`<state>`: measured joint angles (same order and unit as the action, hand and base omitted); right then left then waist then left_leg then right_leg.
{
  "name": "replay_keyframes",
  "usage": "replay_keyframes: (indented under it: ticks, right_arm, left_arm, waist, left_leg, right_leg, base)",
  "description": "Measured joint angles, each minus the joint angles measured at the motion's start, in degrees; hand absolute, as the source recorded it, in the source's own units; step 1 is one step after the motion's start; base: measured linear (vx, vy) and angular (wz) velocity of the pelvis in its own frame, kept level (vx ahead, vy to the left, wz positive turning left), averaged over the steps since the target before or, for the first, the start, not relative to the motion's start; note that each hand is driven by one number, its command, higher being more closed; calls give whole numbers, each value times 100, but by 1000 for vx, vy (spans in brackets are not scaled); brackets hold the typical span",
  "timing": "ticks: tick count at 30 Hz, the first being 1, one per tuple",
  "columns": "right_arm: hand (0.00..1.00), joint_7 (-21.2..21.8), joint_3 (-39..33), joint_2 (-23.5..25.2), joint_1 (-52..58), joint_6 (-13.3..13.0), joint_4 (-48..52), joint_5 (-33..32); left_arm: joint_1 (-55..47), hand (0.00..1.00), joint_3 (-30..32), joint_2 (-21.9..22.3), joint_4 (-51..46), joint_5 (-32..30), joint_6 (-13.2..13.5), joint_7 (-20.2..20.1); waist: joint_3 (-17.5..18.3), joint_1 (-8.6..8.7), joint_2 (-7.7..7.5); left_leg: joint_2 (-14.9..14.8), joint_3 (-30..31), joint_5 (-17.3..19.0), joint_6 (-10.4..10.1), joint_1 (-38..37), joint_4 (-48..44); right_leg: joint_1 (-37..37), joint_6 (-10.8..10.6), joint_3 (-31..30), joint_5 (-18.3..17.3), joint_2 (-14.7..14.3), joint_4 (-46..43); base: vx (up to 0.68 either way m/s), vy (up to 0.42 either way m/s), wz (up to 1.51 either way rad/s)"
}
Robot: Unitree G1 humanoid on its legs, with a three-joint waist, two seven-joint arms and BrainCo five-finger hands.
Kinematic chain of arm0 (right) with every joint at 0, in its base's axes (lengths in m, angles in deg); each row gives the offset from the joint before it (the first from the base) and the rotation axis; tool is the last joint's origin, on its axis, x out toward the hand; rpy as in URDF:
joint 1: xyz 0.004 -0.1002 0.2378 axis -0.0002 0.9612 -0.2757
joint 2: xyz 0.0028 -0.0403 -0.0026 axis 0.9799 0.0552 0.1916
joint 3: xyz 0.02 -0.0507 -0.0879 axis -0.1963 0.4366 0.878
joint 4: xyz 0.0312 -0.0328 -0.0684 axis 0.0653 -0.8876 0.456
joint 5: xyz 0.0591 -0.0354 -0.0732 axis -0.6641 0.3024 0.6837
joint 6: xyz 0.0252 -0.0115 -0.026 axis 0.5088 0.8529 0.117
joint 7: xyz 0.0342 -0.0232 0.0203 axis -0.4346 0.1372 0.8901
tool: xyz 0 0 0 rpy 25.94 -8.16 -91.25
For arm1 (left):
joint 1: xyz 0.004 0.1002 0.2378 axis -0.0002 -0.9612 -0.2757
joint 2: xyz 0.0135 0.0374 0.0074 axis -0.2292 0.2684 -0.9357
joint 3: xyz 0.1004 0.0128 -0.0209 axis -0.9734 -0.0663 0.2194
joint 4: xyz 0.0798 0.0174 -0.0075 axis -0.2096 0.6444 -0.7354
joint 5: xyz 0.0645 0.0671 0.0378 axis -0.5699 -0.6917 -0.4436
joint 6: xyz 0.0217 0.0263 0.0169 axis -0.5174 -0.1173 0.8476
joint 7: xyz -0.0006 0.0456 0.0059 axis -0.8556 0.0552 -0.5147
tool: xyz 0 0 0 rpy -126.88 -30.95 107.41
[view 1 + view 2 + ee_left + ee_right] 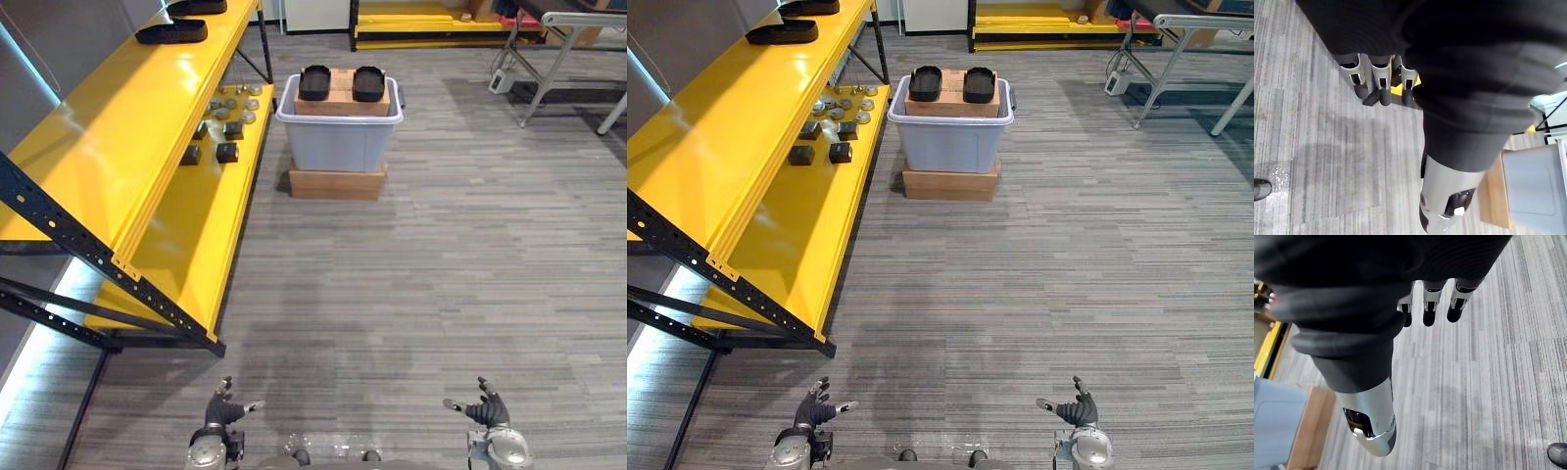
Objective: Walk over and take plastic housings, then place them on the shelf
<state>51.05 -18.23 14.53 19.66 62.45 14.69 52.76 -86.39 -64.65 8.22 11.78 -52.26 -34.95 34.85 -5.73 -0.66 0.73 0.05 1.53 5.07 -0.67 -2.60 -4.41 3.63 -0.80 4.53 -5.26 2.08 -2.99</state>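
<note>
Grey floor lies between us and two black housings on the box in the bin, beside the yellow shelf. We note left robot hand and right robot hand spread, empty. Approach step; walk forward next.

No text, label, brand, number or sign can be read. No legible marking is shown on the yellow shelf, the grey bin, the cardboard box under the bin or the black plastic housings set on top of it.
</note>
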Motion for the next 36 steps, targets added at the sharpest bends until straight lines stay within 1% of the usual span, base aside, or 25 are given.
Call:
replay_keyframes:
  ticks: [4, 8, 13, 14, 16, 21, 23, 25, 27, 28, 29, 30, 31, 32, 33, 34, 35, 36]
  right_arm:
    - [0, 0, 5, -1, 7, 18, -39, -87]
    - [0, -5, 45, -1, 6, 110, -93, -240]
    - [0, -12, 32, -2, -2, 113, -93, -378]
    - [0, -14, 14, -1, -6, 118, -93, -451]
    - [0, -27, -69, 0, -24, 120, -92, -513]
    - [0, -71, -138, 1, -191, 123, -82, -663]
    - [0, -91, -184, 7, -295, 122, -67, -663]
    - [0, -168, -410, 1, -422, 128, -65, -672]
    - [0, -168, -514, 3, -438, 141, -57, -706]
    - [0, -173, -524, 2, -434, 156, 18, -708]
    - [0, -174, -524, 8, -416, 163, 41, -708]
    - [0, -177, -524, 14, -408, 175, 52, -708]
    - [0, -177, -523, 18, -384, 210, 88, -712]
    - [0, -179, -523, 17, -382, 236, 96, -715]
    - [0, -183, -505, 49, -369, 282, 112, -742]
    - [0, -183, -505, 114, -364, 313, 121, -771]
    - [0, -184, -502, 144, -359, 335, 146, -777]
    - [0, -184, -502, 133, -368, 341, 146, -778]
  left_arm:
    - [-80, 0, 17, 0, 0, 1, -7, 4]
    - [-90, 0, 174, -7, 1, 1, -36, 7]
    - [-91, 0, 214, -27, 0, 4, -61, 6]
    - [-88, 0, 217, -27, 0, 5, -80, 6]
    - [-70, 0, 222, -27, -1, 10, -90, 6]
    - [-36, 0, 296, -28, -259, 24, -105, 7]
    - [-31, 0, 350, -19, -358, 34, -103, 8]
    - [-46, 0, 393, 0, -375, 65, -108, 8]
    - [-69, 0, 402, 0, -420, 68, -112, 11]
    - [-99, 0, 410, 0, -454, 71, -117, 11]
    - [-102, 0, 427, 0, -480, 73, -122, 11]
    - [-134, 0, 449, -1, -600, 101, -129, 18]
    - [-155, 0, 447, 1, -714, 136, -129, 45]
    - [-158, 0, 436, 3, -724, 140, -130, 70]
    - [-147, 0, 422, -19, -767, 187, -133, 112]
    - [-156, 0, 435, -53, -820, 213, -133, 127]
    - [-161, 0, 437, -73, -819, 241, -167, 135]
    - [-136, 0, 438, -72, -819, 242, -202, 139]
  waist:
    - [-20, -2, 38]
    - [-19, 2, 37]
    - [-18, 3, 36]
    - [-19, 9, 35]
    - [-19, 12, 35]
    - [-35, 28, 14]
    - [-67, 16, 36]
    - [-119, -4, 116]
    - [-136, -21, 151]
    - [-154, -16, 182]
    - [-168, -16, 177]
    - [-208, -2, 145]
    - [-294, 10, 76]
    - [-338, 10, 87]
    - [-403, 90, 84]
    - [-412, 154, 41]
    - [-446, 151, 45]
    - [-459, 148, 52]
  left_leg:
    - [-10, 11, -1, 2, 6, 24]
    - [-5, -5, -8, 9, 9, 52]
    - [-4, -18, -10, 10, 33, 143]
    - [-3, -23, -45, 52, 37, 152]
    - [1, -29, -44, 53, 39, 164]
    - [8, -68, -33, 49, 82, 130]
    - [-6, -138, 115, 78, 185, -63]
    - [-12, -222, 365, 134, 421, -428]
    - [-19, -326, 536, 158, 528, -616]
    - [-3, -350, 763, 196, 677, -875]
    - [12, -378, 869, 232, 740, -1022]
    - [76, -426, 1085, 304, 826, -1311]
    - [197, -429, 1266, 377, 822, -1472]
    - [228, -409, 1350, 407, 785, -1532]
    - [259, -333, 1467, 551, 657, -1615]
    - [280, -308, 1514, 555, 561, -1613]
    - [279, -307, 1594, 576, 379, -1587]
    - [267, -304, 1637, 593, 225, -1498]
  right_leg:
    - [-96, -11, 14, 7, -4, -98]
    - [-107, -39, 9, 39, 2, -81]
    - [-189, -40, 3, 43, -4, -74]
    - [-191, -40, 1, 43, -4, -65]
    - [-189, -42, -4, 41, -4, -49]
    - [-202, -45, -56, 40, 4, -46]
    - [-252, -63, -144, 27, -7, -49]
    - [-377, -105, -226, -2, -9, -99]
    - [-474, -176, -322, -85, -3, -197]
    - [-665, -224, -378, -284, 21, -527]
    - [-780, -283, -401, -444, 48, -788]
    - [-1018, -396, -444, -780, 134, -1384]
    - [-1239, -453, -451, -1048, 255, -2071]
    - [-1390, -490, -434, -1097, 306, -2513]
    - [-1833, -553, -366, -1137, 362, -3472]
    - [-2019, -499, -296, -1246, 378, -3878]
    - [-2217, -452, -234, -1359, 375, -4028]
    - [-2365, -398, -100, -1400, 350, -3987]
  base:
    - [-92, 0, 1]
    - [-72, 7, -1]
    - [9, -1, -4]
    - [61, 1, -3]
    - [71, 5, -2]
    - [49, 8, -4]
    - [7, 26, -19]
    - [-15, 42, -23]
    - [9, 65, -24]
    - [35, 87, -24]
    - [61, 116, -16]
    - [89, 106, -13]
    - [83, 106, -8]
    - [132, 107, 7]
    - [234, 93, 22]
    - [376, 85, 19]
    - [372, 43, 8]
    - [405, 11, 0]
